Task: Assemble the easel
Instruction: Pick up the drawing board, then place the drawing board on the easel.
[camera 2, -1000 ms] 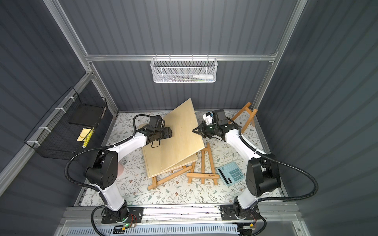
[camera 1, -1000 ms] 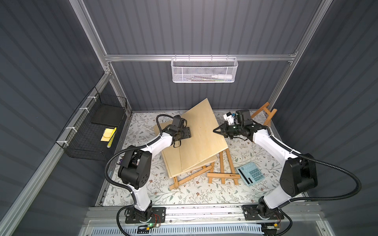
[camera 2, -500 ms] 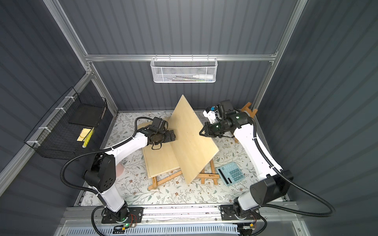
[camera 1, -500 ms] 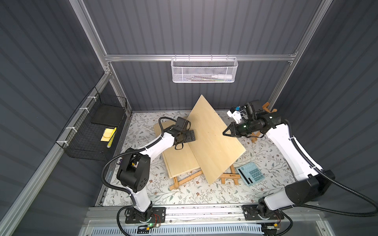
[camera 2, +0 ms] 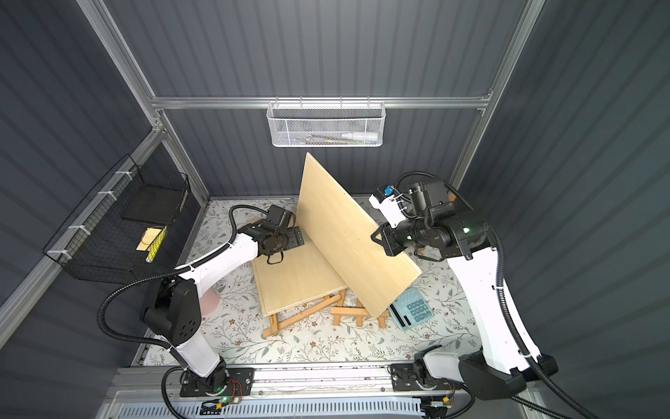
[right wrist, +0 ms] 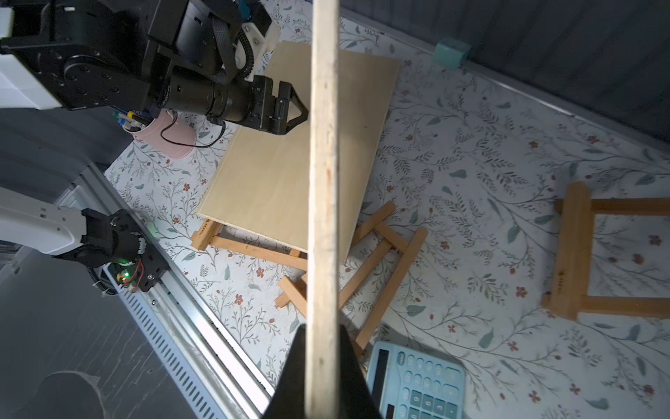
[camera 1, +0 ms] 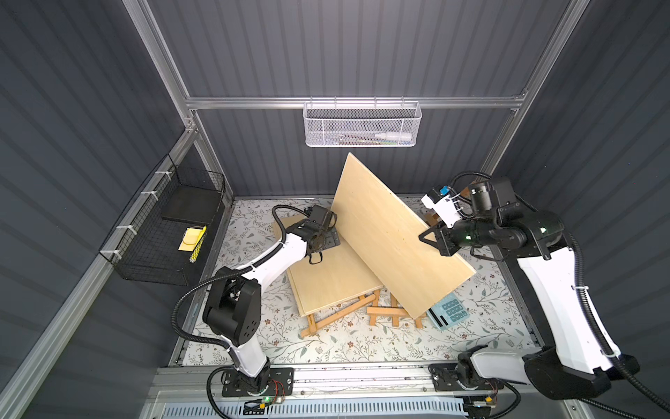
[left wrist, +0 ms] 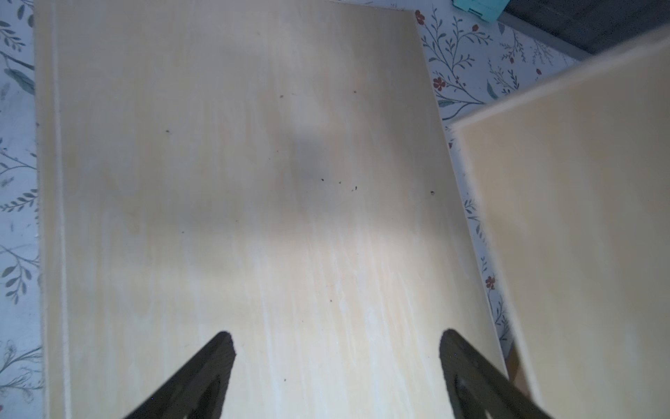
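Observation:
My right gripper (camera 1: 431, 241) (right wrist: 322, 330) is shut on the edge of a pale wooden board (camera 1: 391, 239) (camera 2: 348, 232) (right wrist: 322, 163), which it holds in the air steeply tilted. A second board (camera 1: 333, 275) (left wrist: 253, 181) lies flat over orange wooden easel pieces (camera 1: 337, 315) (right wrist: 384, 254). My left gripper (camera 1: 326, 239) (left wrist: 335, 337) hovers open over that flat board's far end, empty, just beside the raised board's lower face. In the right wrist view another easel frame (right wrist: 573, 250) lies on the floral mat.
A teal calculator (camera 1: 449, 312) (right wrist: 417, 384) lies under the raised board's near corner. A pink cup (right wrist: 174, 138) stands by the left arm, and a teal block (right wrist: 451, 52) sits at the back wall. A black wire basket (camera 1: 174, 225) hangs left; a white mesh basket (camera 1: 362, 125) hangs behind.
My right gripper has carried the upper board up and to the right, tilting it steeply. My left gripper opened wider and the board came away from it.

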You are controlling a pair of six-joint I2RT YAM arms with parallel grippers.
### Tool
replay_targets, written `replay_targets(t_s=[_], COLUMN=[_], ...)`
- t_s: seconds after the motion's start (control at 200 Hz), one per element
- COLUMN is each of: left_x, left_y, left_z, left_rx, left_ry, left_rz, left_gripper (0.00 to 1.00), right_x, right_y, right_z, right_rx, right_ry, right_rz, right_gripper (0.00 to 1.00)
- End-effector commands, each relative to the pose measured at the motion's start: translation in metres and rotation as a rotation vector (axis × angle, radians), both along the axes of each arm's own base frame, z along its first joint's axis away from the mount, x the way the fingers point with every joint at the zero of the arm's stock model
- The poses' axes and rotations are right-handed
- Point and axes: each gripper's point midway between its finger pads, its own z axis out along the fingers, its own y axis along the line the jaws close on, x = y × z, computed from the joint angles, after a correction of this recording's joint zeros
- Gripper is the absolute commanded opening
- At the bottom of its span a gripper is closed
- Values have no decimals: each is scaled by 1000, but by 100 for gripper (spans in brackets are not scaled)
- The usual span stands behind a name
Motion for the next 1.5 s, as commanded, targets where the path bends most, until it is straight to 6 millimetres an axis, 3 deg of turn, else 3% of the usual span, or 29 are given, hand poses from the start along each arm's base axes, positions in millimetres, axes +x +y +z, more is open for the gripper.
replay_targets(t_s=[0.0,0.245,0.41,0.635,0.88,1.216,1.496], left_x=[-4,-10,-9,-8,-11,-16,-18], left_y=[19,35,36,33,37,40,39], left_z=[15,14,5,-7,-7,-12,-13], left_rx=[23,75,88,99,109,105,99], left_ry=[-15,-1,23,59,59,73,79], left_rz=[75,119,124,119,124,140,136], left_gripper=[91,90,89,89,89,89,89], right_x=[27,47,52,64,79,111,124], right_y=[-16,-70,-108,-135,-155,-189,-215], right_z=[54,41,55,63,88,68,56], right_rx=[4,-165,-129,-103,-67,-201,-301], right_ry=[-255,-273,-307,-338,-418,-368,-369], right_rz=[-34,-208,-321,-387,-387,-437,-535], right_gripper=[0,0,0,0,0,0,0])
